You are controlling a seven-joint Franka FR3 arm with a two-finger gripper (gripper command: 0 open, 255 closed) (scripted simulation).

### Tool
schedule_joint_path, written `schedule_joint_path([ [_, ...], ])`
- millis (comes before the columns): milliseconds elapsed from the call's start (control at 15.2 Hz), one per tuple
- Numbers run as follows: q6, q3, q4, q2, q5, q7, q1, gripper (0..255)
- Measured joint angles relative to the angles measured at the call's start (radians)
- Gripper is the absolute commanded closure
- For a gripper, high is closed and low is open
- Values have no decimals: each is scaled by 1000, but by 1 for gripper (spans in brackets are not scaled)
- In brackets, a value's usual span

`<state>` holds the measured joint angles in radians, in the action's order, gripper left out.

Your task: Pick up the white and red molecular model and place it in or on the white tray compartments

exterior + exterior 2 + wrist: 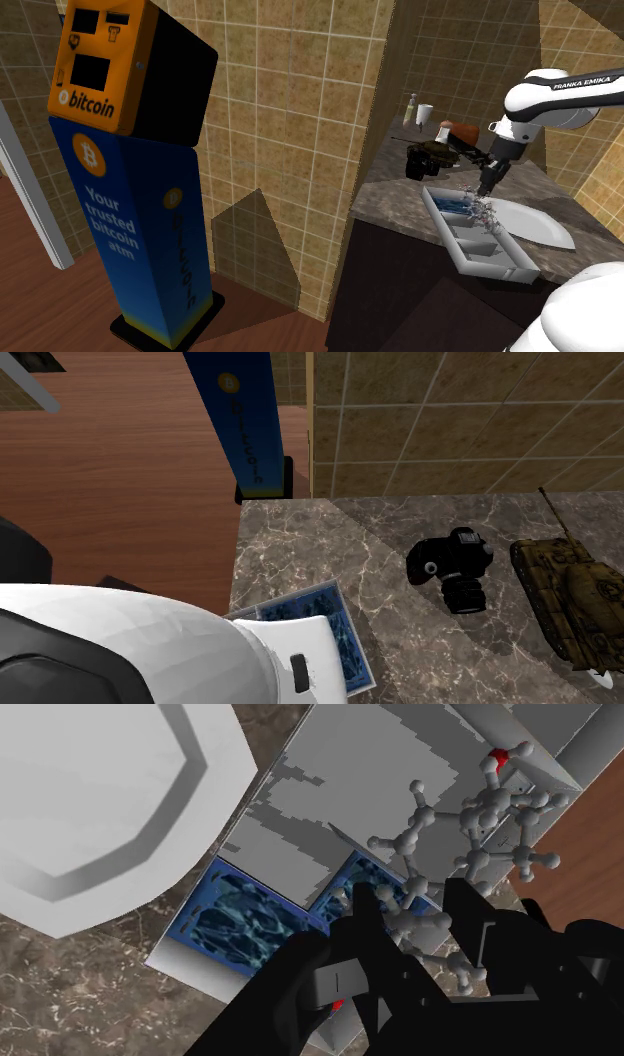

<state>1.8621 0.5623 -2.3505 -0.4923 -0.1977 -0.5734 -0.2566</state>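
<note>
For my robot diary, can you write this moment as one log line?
hand: clasping molecular model | position: over white tray | placing: not yet released

Arm point(556, 96) reaching fwd, wrist angled down, gripper point(415, 901) clasping molecular model point(478, 829)

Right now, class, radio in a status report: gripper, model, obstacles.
Gripper shut on molecular model. Model hangs over white tray. White plate beside tray, not blocking.

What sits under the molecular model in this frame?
The white tray, with plain grey sections and two blue-patterned compartments. The molecular model, clasped in the gripper, hides part of the tray floor beneath.
</note>
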Motion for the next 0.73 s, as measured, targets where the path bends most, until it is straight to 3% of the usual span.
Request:
schedule_joint_path([
  [528, 118, 25, -74, 26, -5, -8, 0, 255],
  [726, 119, 24, -76, 28, -5, -8, 0, 255],
])
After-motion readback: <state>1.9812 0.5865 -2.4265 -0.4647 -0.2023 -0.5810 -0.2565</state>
